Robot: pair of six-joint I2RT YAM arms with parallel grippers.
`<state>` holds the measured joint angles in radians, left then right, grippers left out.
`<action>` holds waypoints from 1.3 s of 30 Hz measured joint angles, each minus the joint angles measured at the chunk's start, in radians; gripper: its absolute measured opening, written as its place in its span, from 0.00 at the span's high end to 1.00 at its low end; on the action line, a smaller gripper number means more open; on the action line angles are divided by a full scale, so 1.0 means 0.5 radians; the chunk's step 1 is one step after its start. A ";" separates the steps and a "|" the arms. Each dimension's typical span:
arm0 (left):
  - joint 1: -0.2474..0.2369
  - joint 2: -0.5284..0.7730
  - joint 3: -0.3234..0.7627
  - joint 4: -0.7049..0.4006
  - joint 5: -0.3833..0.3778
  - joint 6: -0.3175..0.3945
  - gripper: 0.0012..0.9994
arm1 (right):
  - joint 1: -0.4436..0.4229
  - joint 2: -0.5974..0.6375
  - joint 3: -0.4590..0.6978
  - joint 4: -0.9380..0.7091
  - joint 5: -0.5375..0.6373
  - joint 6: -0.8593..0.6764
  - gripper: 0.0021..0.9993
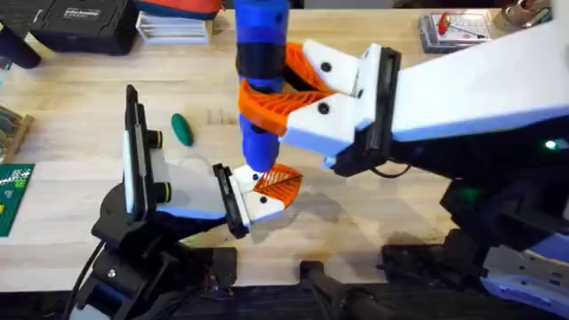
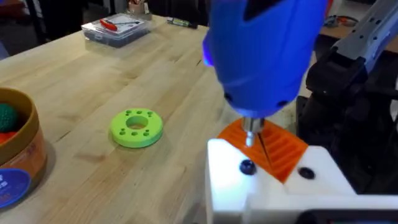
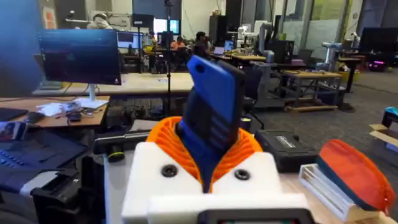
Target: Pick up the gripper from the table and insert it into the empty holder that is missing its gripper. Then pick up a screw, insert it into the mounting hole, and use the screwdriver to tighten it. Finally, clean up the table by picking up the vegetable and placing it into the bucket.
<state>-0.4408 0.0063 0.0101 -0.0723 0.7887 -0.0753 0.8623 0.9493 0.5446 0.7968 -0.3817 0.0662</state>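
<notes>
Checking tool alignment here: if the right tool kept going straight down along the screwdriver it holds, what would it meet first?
Probably the screw in the white holder: the screwdriver tip sits right above it. Contact itself is unclear.

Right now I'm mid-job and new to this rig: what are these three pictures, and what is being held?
The big view looks down on a wooden table from above two robot arms. The right end effector, white with orange pads, grips a blue screwdriver upright. Its tip sits at the white holder on the left end effector, where an orange gripper is seated. A dark-green vegetable lies on the table. The other two pictures come from cameras on each wrist. The left one shows the tip from close up, a green ring and the bucket.
</notes>
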 joint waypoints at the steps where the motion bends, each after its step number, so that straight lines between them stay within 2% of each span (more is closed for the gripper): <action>1: 0.000 0.000 0.000 0.000 0.000 0.000 1.00 | 0.003 0.015 0.000 0.021 0.000 0.000 0.98; 5: 0.000 0.000 0.000 0.000 0.000 0.000 1.00 | 0.003 0.061 0.000 0.102 0.001 -0.001 0.98; 39: 0.000 0.000 0.000 0.000 0.000 0.000 1.00 | 0.050 0.131 0.000 0.109 0.001 0.003 0.98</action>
<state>-0.4408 0.0063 0.0101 -0.0723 0.7887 -0.0753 0.8871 1.0149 0.5446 0.8513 -0.3813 0.0677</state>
